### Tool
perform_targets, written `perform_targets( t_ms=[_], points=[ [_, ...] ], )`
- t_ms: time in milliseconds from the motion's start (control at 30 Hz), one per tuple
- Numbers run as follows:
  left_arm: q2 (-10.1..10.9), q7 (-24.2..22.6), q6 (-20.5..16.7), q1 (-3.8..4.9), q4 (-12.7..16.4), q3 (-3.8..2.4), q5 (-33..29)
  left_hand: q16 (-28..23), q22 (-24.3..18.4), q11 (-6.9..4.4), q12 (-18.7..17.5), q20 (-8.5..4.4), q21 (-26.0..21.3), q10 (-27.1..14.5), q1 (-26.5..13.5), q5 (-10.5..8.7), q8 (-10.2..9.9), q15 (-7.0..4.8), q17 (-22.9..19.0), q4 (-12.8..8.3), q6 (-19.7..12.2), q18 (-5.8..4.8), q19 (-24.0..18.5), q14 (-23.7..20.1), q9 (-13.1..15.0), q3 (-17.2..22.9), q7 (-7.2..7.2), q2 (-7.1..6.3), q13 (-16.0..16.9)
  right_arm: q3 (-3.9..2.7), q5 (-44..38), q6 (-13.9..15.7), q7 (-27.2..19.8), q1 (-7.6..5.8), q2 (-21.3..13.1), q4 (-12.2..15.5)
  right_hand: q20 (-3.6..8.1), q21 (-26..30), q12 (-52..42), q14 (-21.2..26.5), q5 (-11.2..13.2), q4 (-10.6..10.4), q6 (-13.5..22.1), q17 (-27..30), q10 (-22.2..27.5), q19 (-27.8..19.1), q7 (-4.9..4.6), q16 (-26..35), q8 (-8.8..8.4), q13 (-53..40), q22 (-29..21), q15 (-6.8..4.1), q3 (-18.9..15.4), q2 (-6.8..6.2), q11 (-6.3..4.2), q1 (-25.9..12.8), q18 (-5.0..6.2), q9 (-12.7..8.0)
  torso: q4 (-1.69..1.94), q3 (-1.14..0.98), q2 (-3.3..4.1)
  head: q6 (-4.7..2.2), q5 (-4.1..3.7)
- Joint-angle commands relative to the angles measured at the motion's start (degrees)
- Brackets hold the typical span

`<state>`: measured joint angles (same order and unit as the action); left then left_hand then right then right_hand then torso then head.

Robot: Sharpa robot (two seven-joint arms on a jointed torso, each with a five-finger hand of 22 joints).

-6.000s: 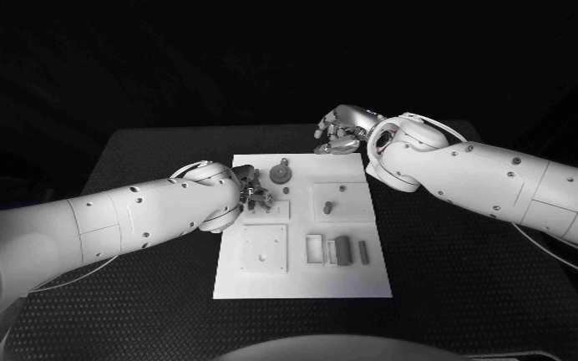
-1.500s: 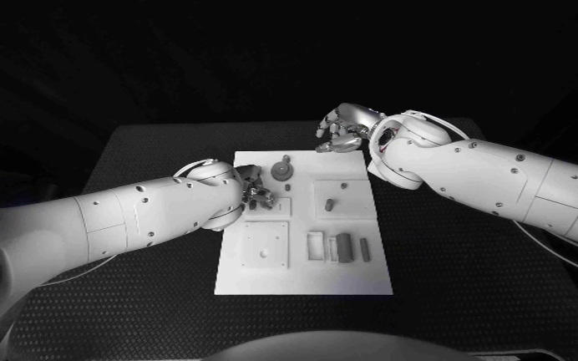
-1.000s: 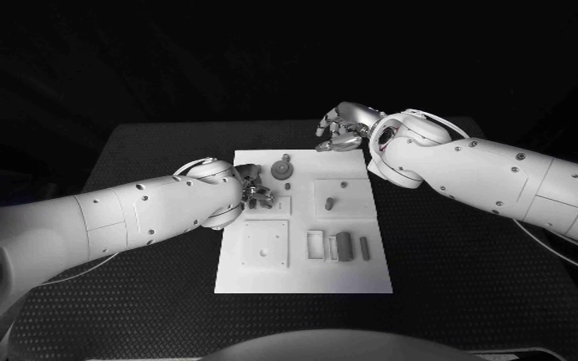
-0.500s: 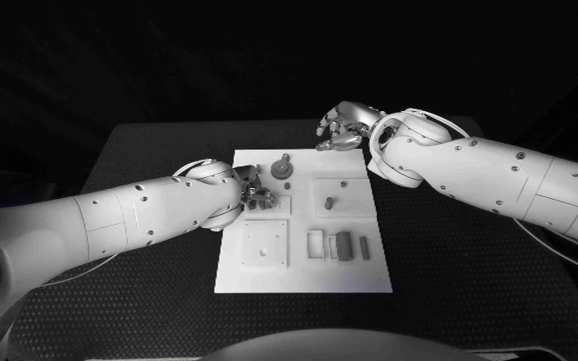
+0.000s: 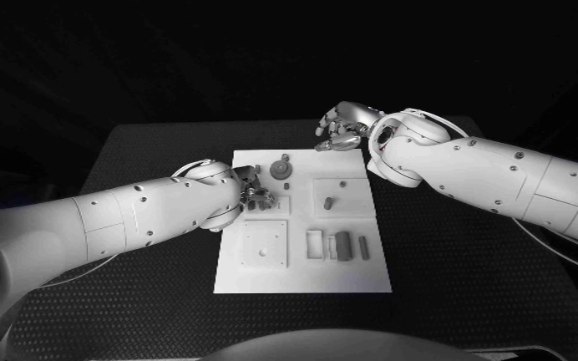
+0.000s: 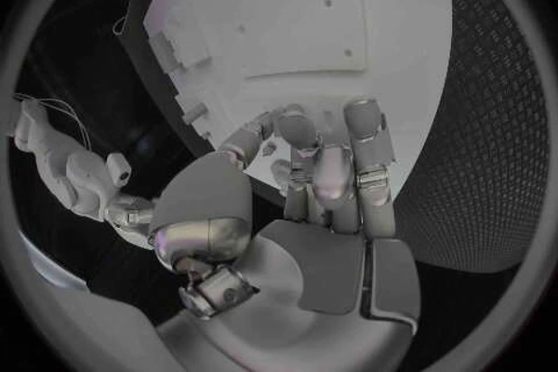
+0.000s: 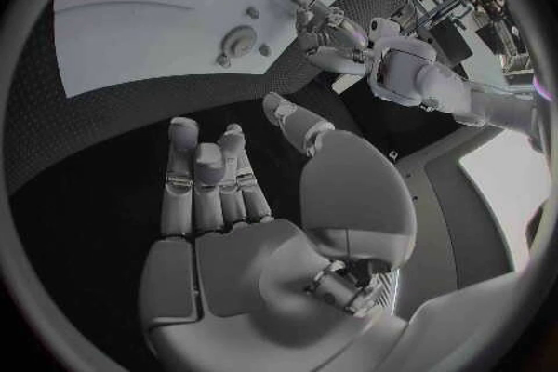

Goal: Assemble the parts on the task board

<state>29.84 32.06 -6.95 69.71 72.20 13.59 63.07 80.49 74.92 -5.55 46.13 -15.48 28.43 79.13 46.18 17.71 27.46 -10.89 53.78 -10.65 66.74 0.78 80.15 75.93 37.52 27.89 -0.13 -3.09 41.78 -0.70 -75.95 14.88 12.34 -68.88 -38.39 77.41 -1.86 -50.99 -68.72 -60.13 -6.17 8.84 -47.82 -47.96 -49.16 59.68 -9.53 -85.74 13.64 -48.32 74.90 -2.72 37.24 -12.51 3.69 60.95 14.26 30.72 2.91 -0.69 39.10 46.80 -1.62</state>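
Black textured table (image 5: 144, 160) under a dark backdrop, white task board (image 5: 301, 277) lying at its middle. Head view: against six seconds ago the left hand (image 5: 254, 195) sits at nearly the same spot on the board's left edge, fingers bent down over a small raised plate; whether it grips a part I cannot tell. The right hand (image 5: 343, 127) has stayed at the board's far right corner and still hovers over bare table just beyond it, fingers apart and grasping nothing. A round disc part (image 5: 281, 170) lies near the far edge, a short peg (image 5: 329, 204) stands in the square plate to the right, and bar-shaped parts (image 5: 343, 246) lie side by side near the right edge. Bare table surrounds the board, with more room on the left and right than at the far edge. Left wrist view: the left hand (image 6: 320, 169) has fingertips (image 6: 363, 112) over the small plate; a grasp cannot be confirmed. Right wrist view: the right hand (image 7: 227, 195) is spread above dark table, apart from the board (image 7: 116, 37) and the disc part (image 7: 240, 41). No legible writing anywhere.
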Motion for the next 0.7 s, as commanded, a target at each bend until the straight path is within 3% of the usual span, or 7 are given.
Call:
perform_targets(
  t_ms=[33, 267, 400, 700],
  points=[
    [-0.1, -0.6, -0.1, -0.04, 0.1, -0.01, -0.5, 0.3, 1.0, 0.06, 0.3, -0.18, -0.4, -0.4, -0.3, -0.26, 0.0, -0.58, -0.1, 0.1, 0.3, 0.51, -0.1, -0.6, -0.1, -0.4, 0.52, 0.02, -0.1, -0.03, -0.1, -0.6, -0.3, -0.01, 0.0, 0.0, 0.17, 0.4, -0.3, 0.4, 0.2, -0.3, -0.1, 0.0, 0.5, -0.4, -0.41, -0.2, 0.33, 0.1, 1.0, 0.2, -0.1, 0.46, -0.08, 0.0, 0.74, -0.1, -0.01, -0.02, 0.03, 0.02, -0.05],
    [-0.1, -0.9, -0.6, -0.05, 0.0, -0.01, -0.9, 0.4, 0.9, 0.03, 0.5, -0.24, -0.6, -0.5, -1.8, -1.09, 0.0, -0.62, -0.5, 1.8, 0.1, 0.59, -0.1, -0.7, -0.3, -0.8, 0.5, -1.57, -0.5, -0.03, -0.1, -0.5, -0.3, -0.01, 0.0, 0.0, 0.17, 0.4, -0.2, 0.4, 0.2, -0.3, 0.0, 0.0, 0.5, -0.4, -0.42, -0.2, 0.32, 0.1, 1.0, 0.21, -0.1, 0.42, -0.07, 0.0, 0.74, -0.1, 0.01, 0.0, 0.01, 0.11, -0.14],
    [-0.1, -0.9, -0.7, -0.05, 0.0, -0.01, -1.0, 0.5, 1.0, -0.03, 0.8, -0.28, -0.8, -0.7, -2.4, -4.8, 0.2, -0.7, -0.7, 3.1, 0.0, 0.7, -0.1, -0.8, -0.5, -0.5, 0.46, -2.71, -0.9, -0.03, -0.1, -0.4, -0.3, -0.01, 0.0, -0.1, 0.17, 0.4, -0.2, 0.4, 0.2, -0.3, 0.0, 0.0, 0.5, -0.4, -0.43, -0.2, 0.31, 0.1, 1.0, 0.21, -0.1, 0.41, -0.07, 0.0, 0.74, -0.1, 0.0, -0.02, 0.0, 0.13, -0.13],
    [0.0, -1.0, -0.6, -0.05, 0.0, -0.01, -1.1, 0.7, 1.0, -0.08, 1.1, -0.3, -1.0, -0.8, -2.7, -6.95, 0.3, -0.75, -0.9, 4.6, -0.1, 0.8, 0.0, -0.9, -0.7, -0.2, 0.42, -4.44, -1.2, -0.02, -0.1, -0.4, -0.3, 0.0, 0.0, 0.0, 0.17, 0.4, -0.3, 0.4, 0.2, -0.3, 0.0, 0.0, 0.5, -0.4, -0.44, -0.2, 0.29, 0.1, 1.0, 0.22, -0.2, 0.38, -0.06, 0.0, 0.74, -0.1, 0.01, -0.01, 0.01, 0.11, -0.16]
  ],
)
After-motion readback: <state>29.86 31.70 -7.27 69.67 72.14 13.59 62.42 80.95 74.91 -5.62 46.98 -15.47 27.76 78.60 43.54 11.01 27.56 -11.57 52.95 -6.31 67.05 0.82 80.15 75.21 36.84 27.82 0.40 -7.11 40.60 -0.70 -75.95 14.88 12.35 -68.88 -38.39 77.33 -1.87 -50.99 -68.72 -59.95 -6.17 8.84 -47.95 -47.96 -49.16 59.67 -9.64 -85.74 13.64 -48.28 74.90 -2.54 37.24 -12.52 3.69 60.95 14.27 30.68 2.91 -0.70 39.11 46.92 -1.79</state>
